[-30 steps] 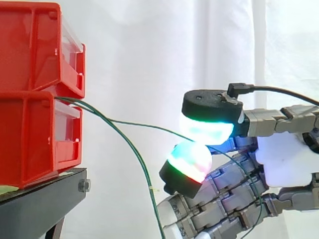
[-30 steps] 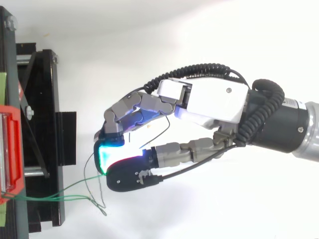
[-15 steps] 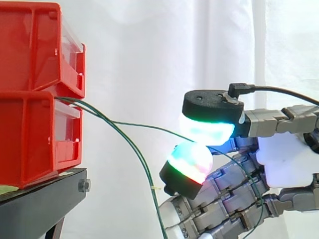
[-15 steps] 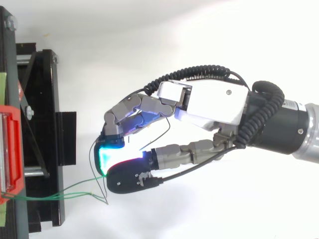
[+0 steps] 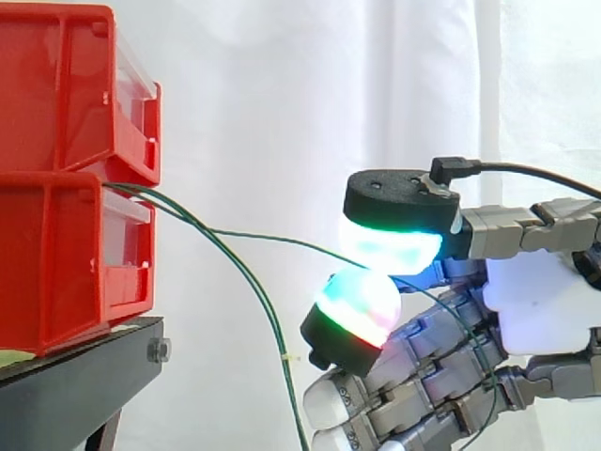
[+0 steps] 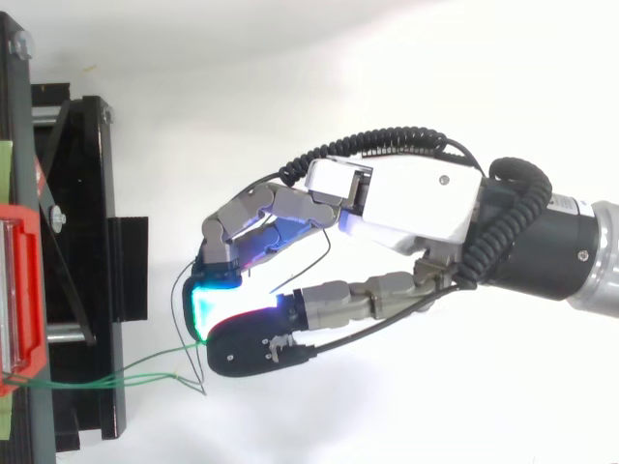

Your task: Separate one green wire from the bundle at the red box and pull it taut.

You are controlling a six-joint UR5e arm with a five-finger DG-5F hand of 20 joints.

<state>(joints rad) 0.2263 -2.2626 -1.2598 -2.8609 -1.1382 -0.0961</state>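
Curtain (image 5: 282, 113): white, behind everything in the side view.

Arm (image 6: 571, 251): comes in from the right edge of the top view, dark wrist section, roughly level.

Bins (image 5: 56, 263): two, red, stacked one on the other at the left edge, with clear fronts facing right.

Stand (image 5: 75, 376): black, under the bins, its corner jutting just past them.

Hand (image 6: 406, 198): right of the bins and well apart from them, fingers pointing toward them. Two glowing pads (image 5: 390, 246) are closed together at the front, one above the other in the side view, and pinch a green wire. The rest of the fingers are curled below.

Wire (image 5: 272, 237): leaves the seam between the two bins and runs right across the gap to the pinched pads, nearly straight with a slight bend. Past the pads it trails over the curled fingers.

Loose wire (image 5: 268, 315): same origin at the bins. It arcs down and right, passes left of the hand, clear of the pads, and drops out of the bottom edge.
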